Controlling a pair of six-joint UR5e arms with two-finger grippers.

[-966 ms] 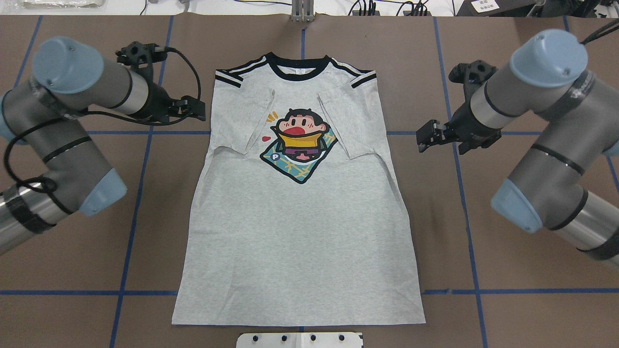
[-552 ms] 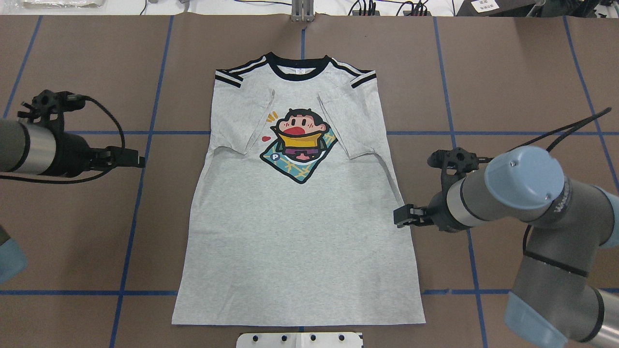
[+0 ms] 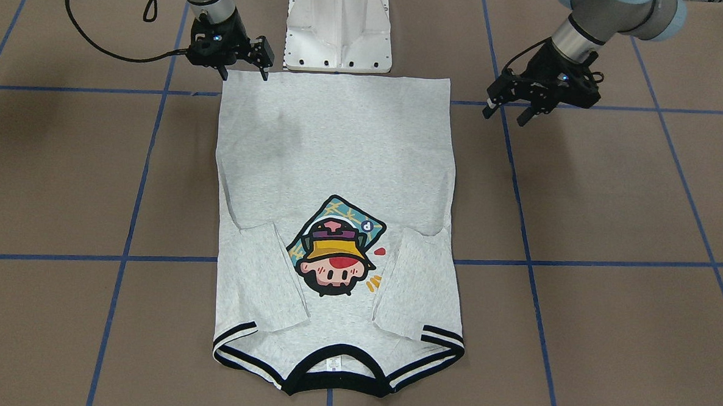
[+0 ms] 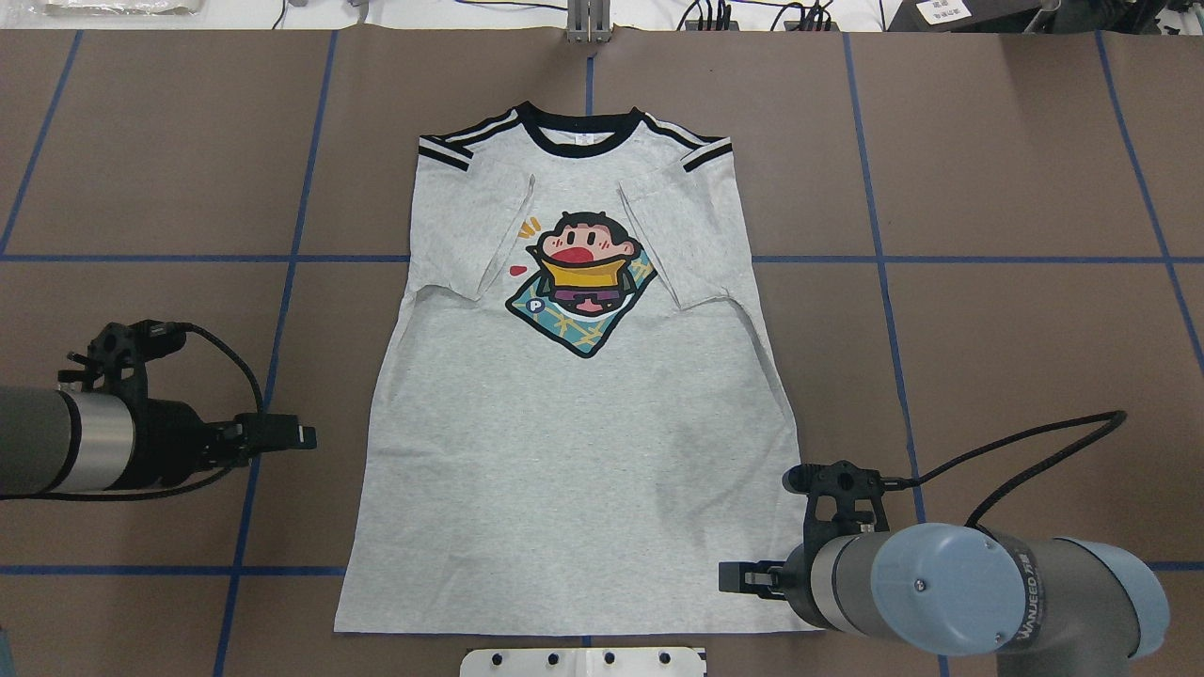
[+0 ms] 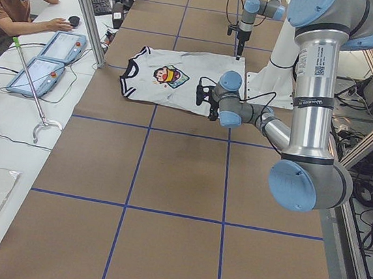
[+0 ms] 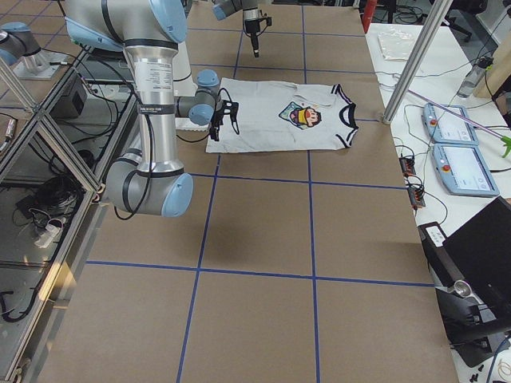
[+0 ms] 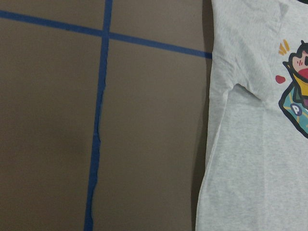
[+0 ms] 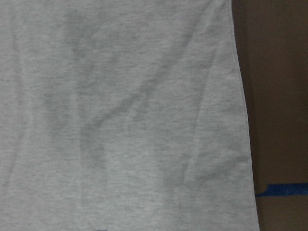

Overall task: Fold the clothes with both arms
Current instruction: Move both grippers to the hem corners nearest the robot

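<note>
Right gripper [image 4: 743,575] slid down-frame, now over T-shirt [image 4: 574,451] hem corner, lower right. Left gripper [image 4: 301,435] slid down-frame too, just off left edge. Both spread open, empty. Sleeves tucked, body fold left.

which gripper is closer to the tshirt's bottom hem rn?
Right. The right gripper is over the T-shirt at its bottom hem corner; the left gripper is off the cloth beside the side edge, farther from the hem.

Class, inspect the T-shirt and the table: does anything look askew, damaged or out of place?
Nothing stands out. The T-shirt lies flat, print up, with both sleeves folded inward evenly. The dark patch near the right tool looks like shadow, not a stain.
</note>
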